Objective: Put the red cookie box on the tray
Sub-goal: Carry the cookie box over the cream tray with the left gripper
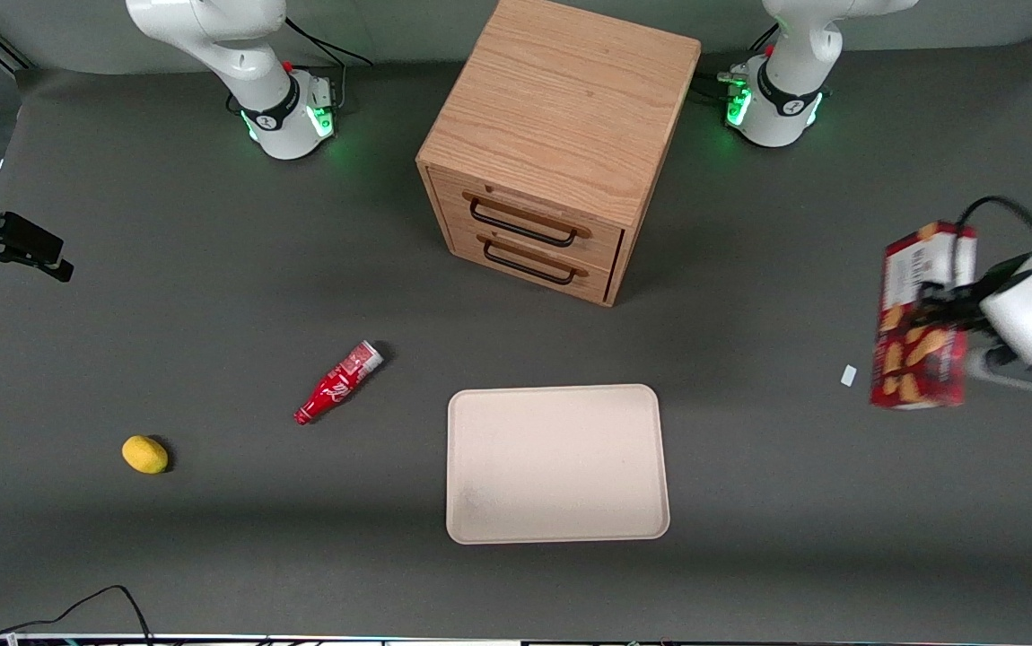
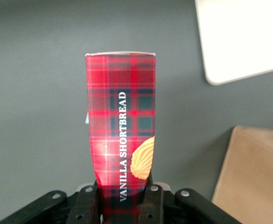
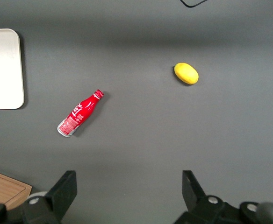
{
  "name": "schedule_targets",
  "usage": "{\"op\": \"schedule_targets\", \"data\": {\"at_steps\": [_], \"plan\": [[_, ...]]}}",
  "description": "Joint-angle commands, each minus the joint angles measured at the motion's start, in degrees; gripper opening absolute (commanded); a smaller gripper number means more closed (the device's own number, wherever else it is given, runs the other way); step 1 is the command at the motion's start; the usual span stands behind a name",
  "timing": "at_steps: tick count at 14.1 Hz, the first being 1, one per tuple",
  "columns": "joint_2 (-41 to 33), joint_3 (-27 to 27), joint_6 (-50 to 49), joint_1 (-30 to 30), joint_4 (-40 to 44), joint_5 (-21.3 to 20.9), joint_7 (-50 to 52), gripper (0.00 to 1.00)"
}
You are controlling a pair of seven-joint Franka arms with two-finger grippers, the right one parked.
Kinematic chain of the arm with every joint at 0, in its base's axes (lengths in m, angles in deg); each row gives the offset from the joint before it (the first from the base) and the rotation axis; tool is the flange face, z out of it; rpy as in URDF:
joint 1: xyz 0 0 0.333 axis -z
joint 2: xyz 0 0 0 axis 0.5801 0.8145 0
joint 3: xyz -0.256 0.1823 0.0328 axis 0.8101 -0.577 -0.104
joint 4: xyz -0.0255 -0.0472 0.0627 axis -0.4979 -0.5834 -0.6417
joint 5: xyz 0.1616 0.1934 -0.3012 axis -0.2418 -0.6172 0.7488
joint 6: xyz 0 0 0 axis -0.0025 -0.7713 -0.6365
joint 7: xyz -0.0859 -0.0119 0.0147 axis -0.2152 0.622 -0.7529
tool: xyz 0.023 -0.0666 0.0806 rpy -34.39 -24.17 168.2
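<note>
The tray (image 1: 557, 464) lies near; my gripper (image 1: 936, 309), toward the working arm's end, is clamped on the red cookie box (image 1: 920, 316); light, crushable cardboard, best pinched across its narrow sides.

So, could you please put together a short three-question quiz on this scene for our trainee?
1. True or false: the red tartan cardboard cookie box already lies on the flat cream-beige tray.
2. What holds the box? A) left arm's gripper B) wooden two-drawer cabinet C) nothing
3. Fill in: the small red bottle lies between the tray and the yellow ___.

Key: 1 false, it is held off toward the working arm's end of the table; 2 A; 3 lemon-like fruit.
</note>
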Motion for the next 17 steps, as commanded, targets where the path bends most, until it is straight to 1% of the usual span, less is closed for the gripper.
{"op": "schedule_targets", "data": {"at_steps": [1,3,5,8,12,17], "plan": [[10.07,0.53,3.18,7.58,11.2,-0.29,13.86,0.0],[13.41,0.18,10.39,12.24,11.21,-0.81,20.73,0.0],[17.1,-0.08,16.63,15.68,11.29,-1.77,24.18,0.0],[22.46,-0.17,23.58,19.2,11.56,-6.43,26.21,0.0],[29.67,-0.87,29.75,20.61,14.01,-9.51,26.3,0.0],[33.37,-0.96,32.82,21.41,14.02,-9.6,26.82,0.0]]}}
